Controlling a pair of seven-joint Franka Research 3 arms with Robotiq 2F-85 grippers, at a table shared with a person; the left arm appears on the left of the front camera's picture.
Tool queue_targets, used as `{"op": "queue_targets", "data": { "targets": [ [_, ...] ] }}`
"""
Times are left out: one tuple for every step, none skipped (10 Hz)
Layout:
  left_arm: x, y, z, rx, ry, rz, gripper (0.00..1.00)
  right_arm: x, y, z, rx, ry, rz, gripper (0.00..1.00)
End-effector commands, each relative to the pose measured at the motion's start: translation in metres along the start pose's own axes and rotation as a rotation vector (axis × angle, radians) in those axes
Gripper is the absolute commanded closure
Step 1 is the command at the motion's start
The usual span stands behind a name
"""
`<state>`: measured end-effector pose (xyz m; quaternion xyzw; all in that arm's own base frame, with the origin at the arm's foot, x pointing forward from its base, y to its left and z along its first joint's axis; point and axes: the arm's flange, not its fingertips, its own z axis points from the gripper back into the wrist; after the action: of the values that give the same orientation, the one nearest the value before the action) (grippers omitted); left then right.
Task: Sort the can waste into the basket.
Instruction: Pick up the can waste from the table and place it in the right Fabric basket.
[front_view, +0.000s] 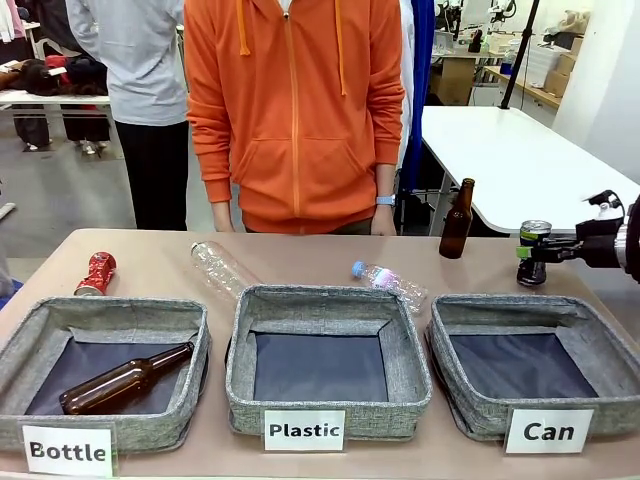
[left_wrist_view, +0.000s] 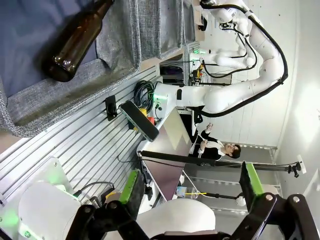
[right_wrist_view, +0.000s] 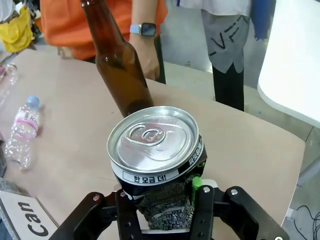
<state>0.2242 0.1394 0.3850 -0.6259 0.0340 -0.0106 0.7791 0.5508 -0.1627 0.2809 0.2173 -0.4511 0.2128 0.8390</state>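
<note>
right gripper (right_wrist_view: 164, 205): clamped on black can (right_wrist_view: 152, 145), upright | Can basket (front_view: 500, 305): just nearside of can, below | left gripper (left_wrist_view: 189, 187): agape, idle

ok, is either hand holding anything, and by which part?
Right hand is shut on the black and silver can, pinching its crumpled middle. Left hand is open, holding nothing.

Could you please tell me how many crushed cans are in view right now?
2. The red can sits on the table behind the Bottle basket. The black and silver can is clamped in the right gripper, behind the Can basket. I see none hidden.
</note>
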Motion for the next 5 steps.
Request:
{"op": "queue_targets", "data": {
  "targets": [
    [-0.003,-0.001,0.000,-0.003,0.002,-0.004,0.00,0.008,0.012,0.009,0.004,-0.052,0.034,1.00],
    [-0.003,-0.001,0.000,-0.003,0.002,-0.004,0.00,0.017,0.024,0.024,0.004,-0.087,0.046,1.00],
    [-0.003,-0.001,0.000,-0.003,0.002,-0.004,0.00,0.031,0.049,0.050,-0.018,-0.103,0.092,1.00],
    [-0.003,-0.001,0.000,-0.003,0.002,-0.004,0.00,0.046,0.075,0.077,0.008,-0.058,0.109,1.00],
    [-0.003,-0.001,0.000,-0.003,0.002,-0.004,0.00,0.059,0.105,0.104,0.090,0.057,0.099,1.00]
  ]
}}
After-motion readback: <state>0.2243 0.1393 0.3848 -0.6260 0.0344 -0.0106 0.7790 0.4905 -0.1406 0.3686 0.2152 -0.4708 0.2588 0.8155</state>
